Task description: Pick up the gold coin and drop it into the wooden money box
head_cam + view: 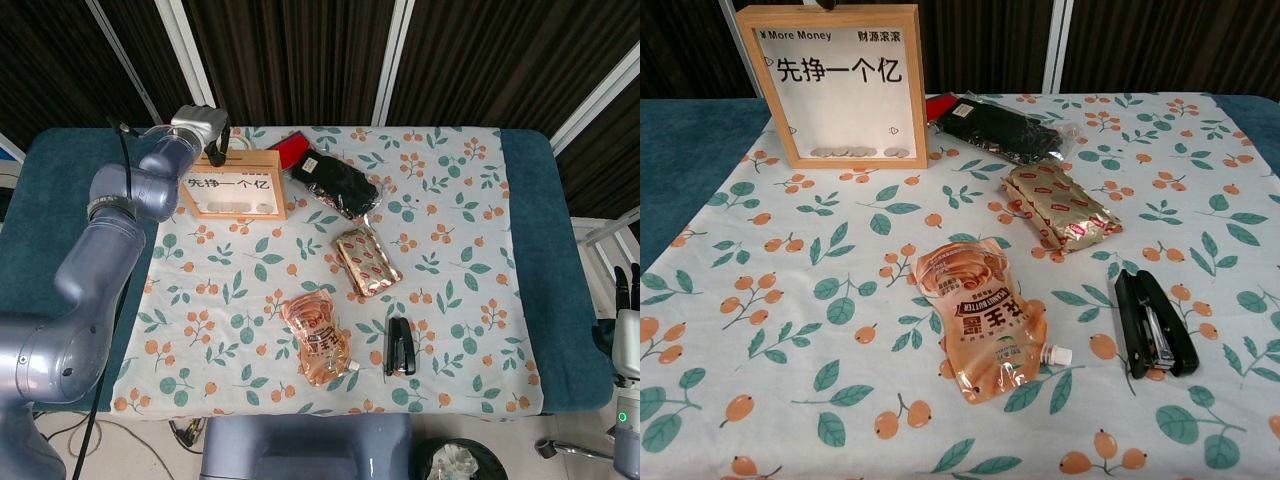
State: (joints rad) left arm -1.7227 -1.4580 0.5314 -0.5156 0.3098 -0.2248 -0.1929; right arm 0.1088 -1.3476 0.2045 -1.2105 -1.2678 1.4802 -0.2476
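Note:
The wooden money box [232, 186] stands upright at the back left of the flowered cloth, with several coins lying at the bottom of its window [855, 152]. My left hand [207, 132] hovers right at the box's top edge, dark fingers pointing down onto it. A dark fingertip just shows above the box [840, 85] at the top border of the chest view. No gold coin is visible in the hand, so what it holds stays hidden. My right hand [625, 300] is off the table's right side, fingers pointing level toward the back and empty.
A black packet [335, 185] and a red item [288, 148] lie just right of the box. A gold packet [366, 261] sits mid-table, an orange spouted pouch [318, 340] and a black stapler [400, 346] nearer the front edge.

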